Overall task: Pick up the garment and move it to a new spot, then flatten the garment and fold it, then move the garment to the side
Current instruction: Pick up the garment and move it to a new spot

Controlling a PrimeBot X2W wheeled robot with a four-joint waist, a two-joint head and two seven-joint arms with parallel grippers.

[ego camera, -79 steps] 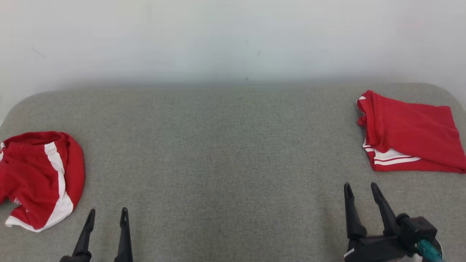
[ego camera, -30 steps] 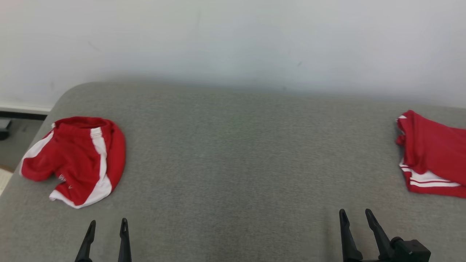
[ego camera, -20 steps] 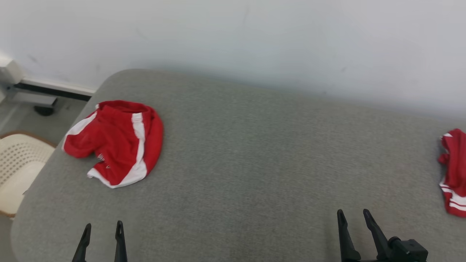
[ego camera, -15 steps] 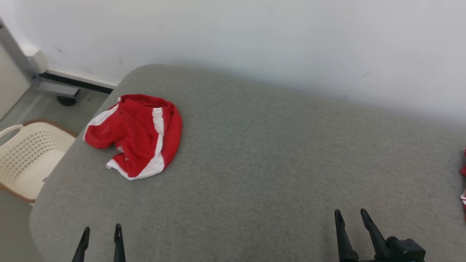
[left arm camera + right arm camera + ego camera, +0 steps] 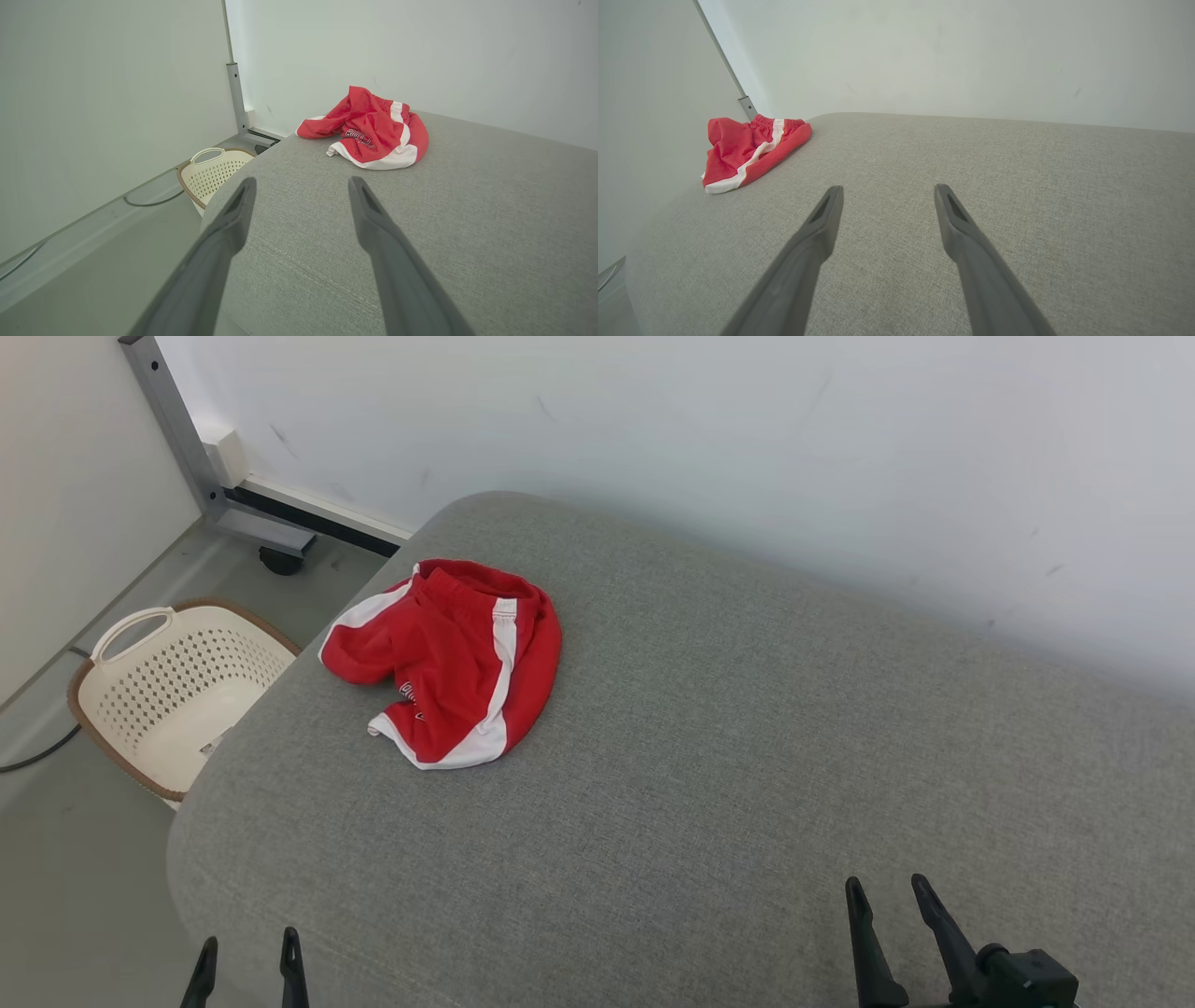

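One crumpled red-and-white fabric garment (image 5: 453, 658) near grey upholstered table (image 5: 747, 756) corner. Dark-fingered left gripper (image 5: 248, 939) spread, empty; right gripper (image 5: 886, 882) likewise.

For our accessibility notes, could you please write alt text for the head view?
A crumpled red-and-white garment lies near the far left corner of a grey cushion, untouched. A cream basket stands on the floor to its left; the left gripper and right gripper, both open, show at the bottom edge.
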